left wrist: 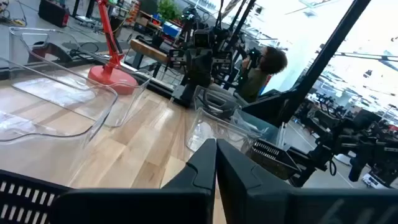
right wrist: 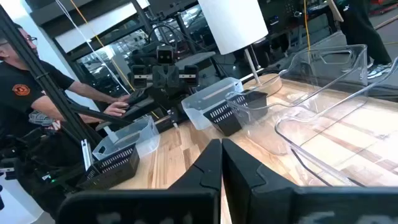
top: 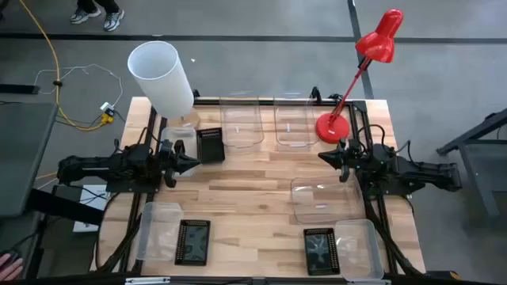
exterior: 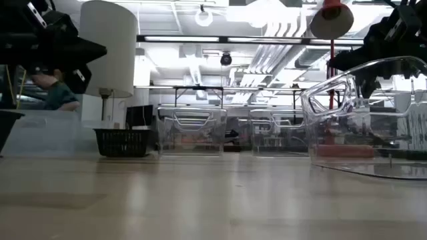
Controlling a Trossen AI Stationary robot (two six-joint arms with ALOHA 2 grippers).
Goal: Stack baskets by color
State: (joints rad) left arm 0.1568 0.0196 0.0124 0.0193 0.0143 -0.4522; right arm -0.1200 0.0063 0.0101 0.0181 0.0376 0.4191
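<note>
The table [top: 253, 178] is surfaced in pale wood planks with a smooth, satin finish. Clear glossy plastic is noted on the larger baskets [top: 242, 124] at upper centre. Frosted translucent plastic is seen on the lower-left basket [top: 158, 229]. The black baskets [top: 192, 241] are of matt perforated plastic. The lamp [top: 372, 63] is finished in glossy red. The cylinder shade [top: 161, 75] appears matt white.

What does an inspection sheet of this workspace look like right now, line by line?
Surface: wooden table, bare in the middle.
Job's things: clear baskets at the far edge, one near the right arm; black baskets and frosted baskets along the near edge; none stacked.
Clutter: white lampshade, red lamp.
Grippers: left tool and right tool shut, empty, above the table.
Cables: yellow cable on the floor.
Surroundings: a person's feet beyond the table.
</note>
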